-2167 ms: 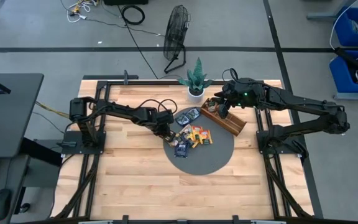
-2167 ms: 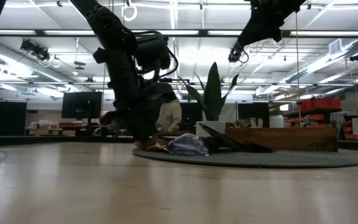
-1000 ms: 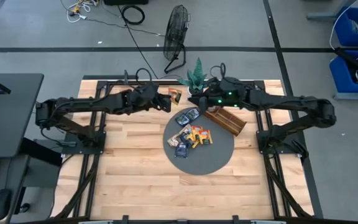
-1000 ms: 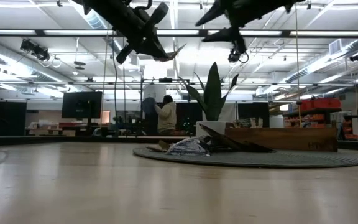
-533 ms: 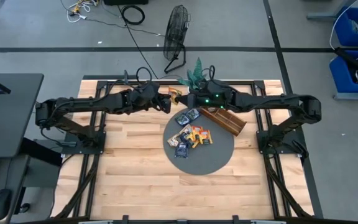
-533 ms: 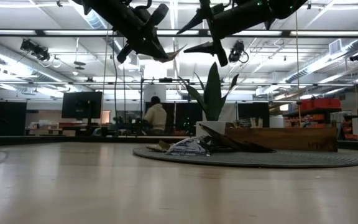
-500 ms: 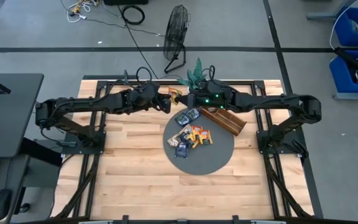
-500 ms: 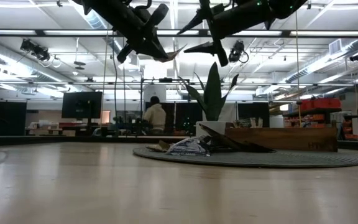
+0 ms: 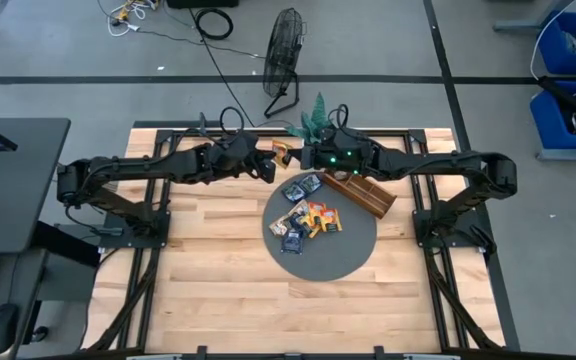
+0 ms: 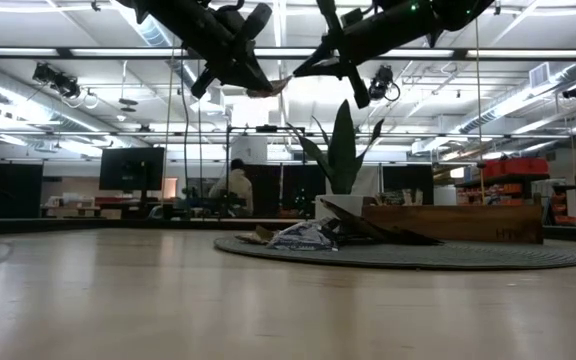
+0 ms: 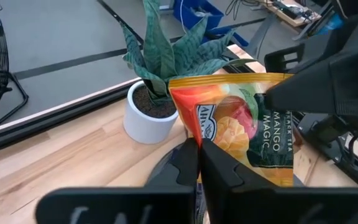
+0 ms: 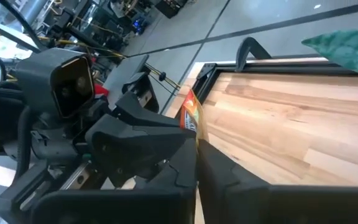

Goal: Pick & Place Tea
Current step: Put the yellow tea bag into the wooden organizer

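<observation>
An orange-red sachet [image 11: 241, 124] lettered "MANGO MAGIC" hangs high above the counter [image 9: 208, 290], pinched between the left hand [image 11: 199, 163] and right hand [image 12: 196, 163], its lower edge hidden behind dark fingers.

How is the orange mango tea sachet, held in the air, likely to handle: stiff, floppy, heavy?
Probably light: the left tool holds the orange sachet aloft by one edge, with the right tool closed on another edge. Likely fairly stiff: it stands out flat from the pinch without drooping. Its wrapper looks glossy, so it may slip.
</observation>
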